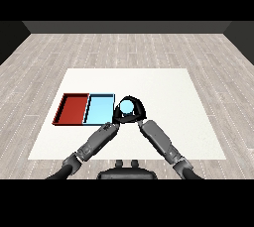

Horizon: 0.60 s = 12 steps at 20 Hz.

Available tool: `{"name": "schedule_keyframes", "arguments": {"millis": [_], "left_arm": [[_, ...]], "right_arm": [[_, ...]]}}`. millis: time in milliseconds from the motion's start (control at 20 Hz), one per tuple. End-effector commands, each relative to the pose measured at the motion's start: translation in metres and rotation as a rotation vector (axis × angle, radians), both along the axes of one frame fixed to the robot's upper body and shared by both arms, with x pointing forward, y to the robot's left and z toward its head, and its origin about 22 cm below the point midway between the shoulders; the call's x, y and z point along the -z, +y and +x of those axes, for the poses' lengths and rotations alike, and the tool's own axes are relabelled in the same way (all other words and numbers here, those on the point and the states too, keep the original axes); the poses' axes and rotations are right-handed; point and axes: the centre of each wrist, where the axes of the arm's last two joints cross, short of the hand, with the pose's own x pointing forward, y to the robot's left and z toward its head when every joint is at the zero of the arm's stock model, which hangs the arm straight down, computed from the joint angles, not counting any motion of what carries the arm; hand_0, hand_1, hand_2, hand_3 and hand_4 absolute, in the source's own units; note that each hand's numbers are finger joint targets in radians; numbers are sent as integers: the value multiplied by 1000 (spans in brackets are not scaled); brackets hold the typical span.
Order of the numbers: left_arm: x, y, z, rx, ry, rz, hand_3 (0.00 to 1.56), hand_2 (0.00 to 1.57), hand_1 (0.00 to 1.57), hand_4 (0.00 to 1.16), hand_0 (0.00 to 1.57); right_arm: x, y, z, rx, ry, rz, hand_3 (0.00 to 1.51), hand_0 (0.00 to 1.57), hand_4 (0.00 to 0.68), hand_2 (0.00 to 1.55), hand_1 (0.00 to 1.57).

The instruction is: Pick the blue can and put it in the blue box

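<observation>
The blue can (127, 106) is just right of the light blue tray (99, 108), near its right edge. My right hand (139, 111) curls round the can from the right and above, shut on it. My left hand (117, 115) is close against the can's left side, over the blue tray's near right corner. The can's lower part is hidden by the two hands, and I cannot tell whether it rests on the table or is lifted.
The red tray (72, 108) lies to the left of the light blue tray, touching it. Both trays sit on the left half of the white table (168, 97). My two forearms slant in toward the can.
</observation>
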Motion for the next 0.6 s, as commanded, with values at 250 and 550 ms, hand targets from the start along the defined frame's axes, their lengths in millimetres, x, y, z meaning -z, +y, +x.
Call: {"name": "schedule_keyframes", "arguments": {"millis": [250,550], "left_arm": [[-16,-10,18,-53,-2,36,1467,1555,1571,1141,1571],[-8,-5,2,-53,-23,25,1466,1559,1571,1138,1571]], "right_arm": [[-11,16,-10,-20,2,34,1302,1332,496,1403,1332],[-2,5,-6,29,13,-55,0,0,0,0,0]]}}
